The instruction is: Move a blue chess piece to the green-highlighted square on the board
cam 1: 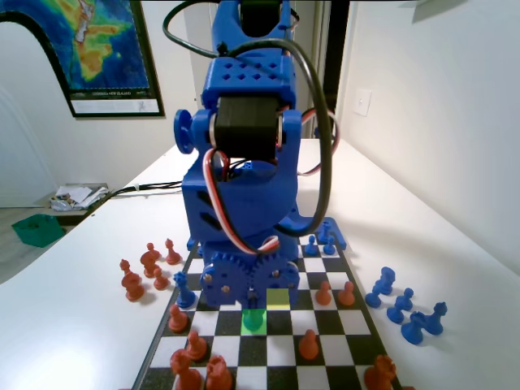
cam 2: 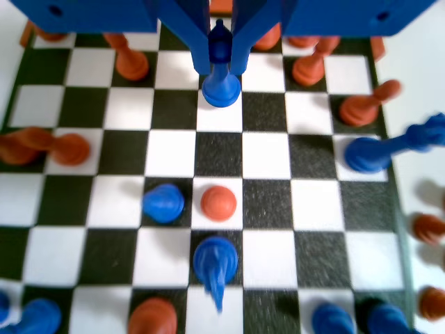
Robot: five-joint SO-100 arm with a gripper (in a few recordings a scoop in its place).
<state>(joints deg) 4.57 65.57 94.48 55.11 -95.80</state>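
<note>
Fingers point(cam 2: 240, 42) pinch the blue chess piece point(cam 2: 221, 80) at twelve o'clock in the wrist view, base over a white square. Fixed view: the green-highlighted square point(cam 1: 253, 319) lies at six o'clock under the gripper point(cam 1: 253, 302). Placing step; next, probably lower and release.

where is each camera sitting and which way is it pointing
Fixed view: stands at the board's end opposite the blue arm, low, looking along the board at the arm's front.
Wrist view: rides on the arm, looking down on the board; the pincer hangs from the top edge, jaws either side of the blue chess piece.
Shared: the chequered board, red-orange pawns and blue pieces.
</note>
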